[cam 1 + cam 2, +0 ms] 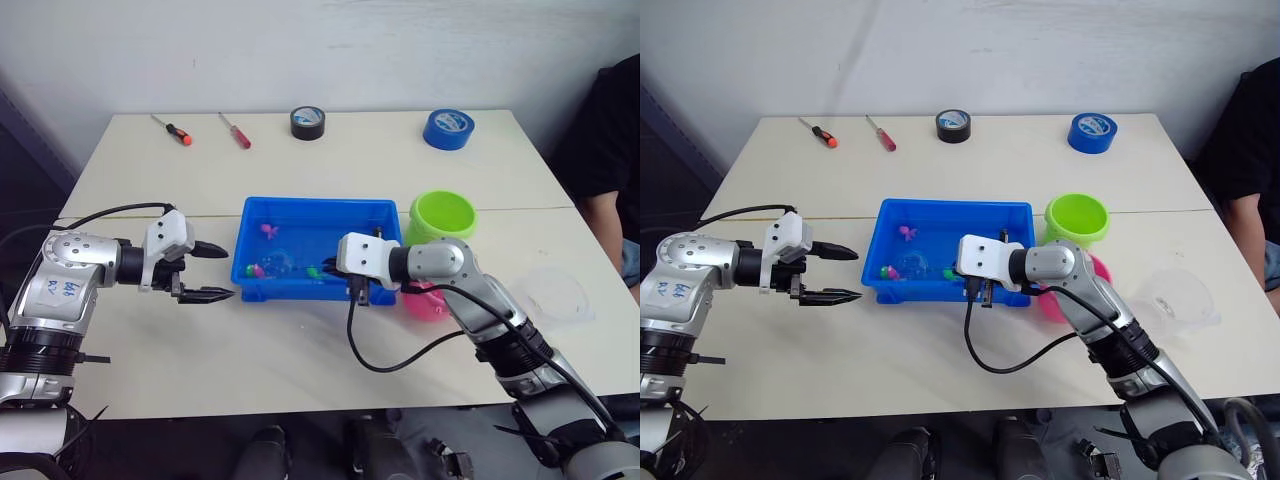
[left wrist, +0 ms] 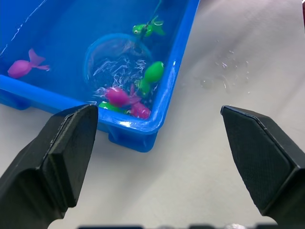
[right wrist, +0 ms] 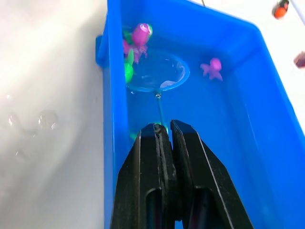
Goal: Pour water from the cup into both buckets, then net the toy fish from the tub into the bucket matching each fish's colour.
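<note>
Right end effector (image 3: 164, 131): fingers pressed together on the thin handle of the net (image 3: 158, 71), at the near rim of the tub (image 1: 315, 212).
Net hoop: lying in the tub's water, with pink fish (image 3: 142, 33) and green fish (image 3: 128, 72) crowded just beside it at the tub's left end.
Left end effector (image 1: 212, 272): fingers spread apart, holding nothing, just left of the tub above the tabletop (image 1: 300, 350).
Lime green bucket (image 1: 441, 216): just right of the tub.
Pink bucket (image 1: 426, 303): in front of the green one, partly hidden by the right arm.
Clear cup (image 1: 1180, 296): near the tabletop's right edge.
</note>
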Motion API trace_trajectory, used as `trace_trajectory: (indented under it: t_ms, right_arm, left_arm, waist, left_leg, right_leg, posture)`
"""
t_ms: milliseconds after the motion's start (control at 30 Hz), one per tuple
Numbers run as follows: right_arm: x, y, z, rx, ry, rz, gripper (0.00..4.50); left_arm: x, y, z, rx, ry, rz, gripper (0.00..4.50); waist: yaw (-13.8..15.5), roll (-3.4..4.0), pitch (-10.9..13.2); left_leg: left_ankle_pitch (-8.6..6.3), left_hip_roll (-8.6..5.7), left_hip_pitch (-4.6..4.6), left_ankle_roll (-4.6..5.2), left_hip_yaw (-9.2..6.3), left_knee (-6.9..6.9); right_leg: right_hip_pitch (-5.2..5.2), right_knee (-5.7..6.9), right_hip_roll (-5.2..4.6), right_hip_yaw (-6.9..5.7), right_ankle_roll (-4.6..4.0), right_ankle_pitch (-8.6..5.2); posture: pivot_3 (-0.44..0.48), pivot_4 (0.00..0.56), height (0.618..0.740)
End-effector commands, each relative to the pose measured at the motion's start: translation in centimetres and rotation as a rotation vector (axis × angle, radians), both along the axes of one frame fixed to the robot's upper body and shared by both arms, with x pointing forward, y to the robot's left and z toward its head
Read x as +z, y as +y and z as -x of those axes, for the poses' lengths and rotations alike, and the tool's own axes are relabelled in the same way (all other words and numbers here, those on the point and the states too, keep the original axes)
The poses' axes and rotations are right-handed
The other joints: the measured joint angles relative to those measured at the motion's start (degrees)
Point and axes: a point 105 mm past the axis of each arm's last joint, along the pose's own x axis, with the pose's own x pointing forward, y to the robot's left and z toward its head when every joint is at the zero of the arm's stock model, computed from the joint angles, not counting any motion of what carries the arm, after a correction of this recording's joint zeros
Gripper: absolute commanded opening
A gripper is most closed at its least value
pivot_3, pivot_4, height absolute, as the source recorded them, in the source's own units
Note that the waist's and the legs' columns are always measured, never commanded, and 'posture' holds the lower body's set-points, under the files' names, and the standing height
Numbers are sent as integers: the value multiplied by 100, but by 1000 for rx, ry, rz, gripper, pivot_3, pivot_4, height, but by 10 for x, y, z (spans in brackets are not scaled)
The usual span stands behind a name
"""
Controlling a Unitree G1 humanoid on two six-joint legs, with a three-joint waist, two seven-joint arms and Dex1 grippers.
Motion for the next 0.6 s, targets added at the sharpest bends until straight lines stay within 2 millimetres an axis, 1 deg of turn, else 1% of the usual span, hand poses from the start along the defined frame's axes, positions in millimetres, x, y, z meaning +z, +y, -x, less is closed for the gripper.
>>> trace_trajectory:
  t_ms: [33, 267, 333, 500, 600]
  right_arm:
    - [9, 6, 5, 39, -15, -19, 0]
    - [9, -3, 0, -5, -41, 1, 0]
    - [10, -8, -4, -30, -65, 15, 0]
    - [22, -29, -17, -111, -152, 52, 0]
    - [36, -38, -21, -148, -179, 22, 0]
  left_arm:
    - [11, 2, 1, -5, -39, -16, 4467]
    - [12, 3, 2, -12, -30, -19, 4467]
    - [13, 1, 2, -17, -30, -17, 4467]
    - [13, -1, 1, -26, -31, -13, 4467]
    - [13, -1, 1, -27, -32, -13, 4467]
  waist:
    - [3, 0, 0]
    - [2, 0, 0]
    - [3, 0, 0]
    - [9, 0, 0]
    - [4, 0, 0]
  left_leg:
    - [0, 0, 0, 0, 0, 0]
    - [0, 0, 0, 0, 0, 0]
    - [0, 0, 0, 0, 0, 0]
    - [0, 0, 0, 0, 0, 0]
    - [0, 0, 0, 0, 0, 0]
  right_leg:
    - [0, 0, 0, 0, 0, 0]
    - [0, 0, 0, -1, 0, 0]
    - [0, -1, 0, -1, 0, 0]
    - [0, -1, -1, 0, 0, 0]
    - [0, -1, 0, 0, 0, 0]
  posture:
    - [0, 150, 736]
    - [0, 150, 736]
    - [0, 150, 736]
    - [0, 150, 736]
    - [0, 150, 736]
